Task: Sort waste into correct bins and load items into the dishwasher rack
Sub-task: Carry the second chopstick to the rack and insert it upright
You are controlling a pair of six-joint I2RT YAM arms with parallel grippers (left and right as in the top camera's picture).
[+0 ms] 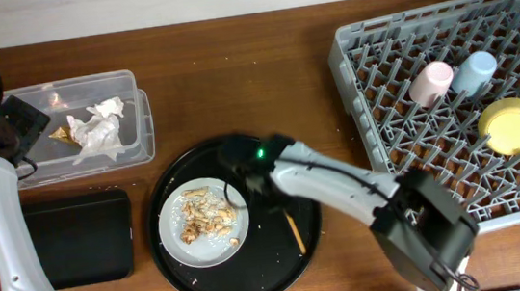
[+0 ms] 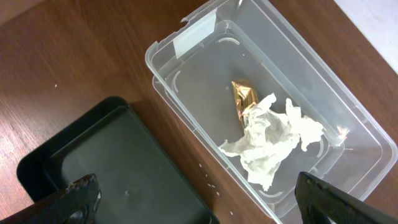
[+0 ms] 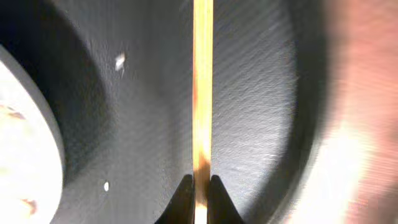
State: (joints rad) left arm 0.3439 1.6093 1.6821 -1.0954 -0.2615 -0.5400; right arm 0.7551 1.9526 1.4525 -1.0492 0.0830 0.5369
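**Chopstick (image 3: 202, 93) pinched**

Overhead: plate (image 1: 175, 242) of scraps (image 1: 205, 217) on the round tray (image 1: 272, 260). It is likely stiff and slick, best taken by its rim.

Left wrist: left tool (image 2: 202, 199) gapes wide over tissue (image 2: 267, 140) in the tub (image 2: 163, 46).

Right wrist: right tool (image 3: 200, 186) clamps the thin chopstick.

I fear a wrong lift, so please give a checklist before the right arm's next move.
1. Right gripper shut on the chopstick: ok.
2. Chopstick apart from the plate: ok.
3. Food scraps removed from the plate: not ok, they lie on it.
4. Tissue and wrapper inside the clear tub: ok.
5. Left gripper open, holding nothing: ok.
6. Chopstick's far end free: cannot tell.
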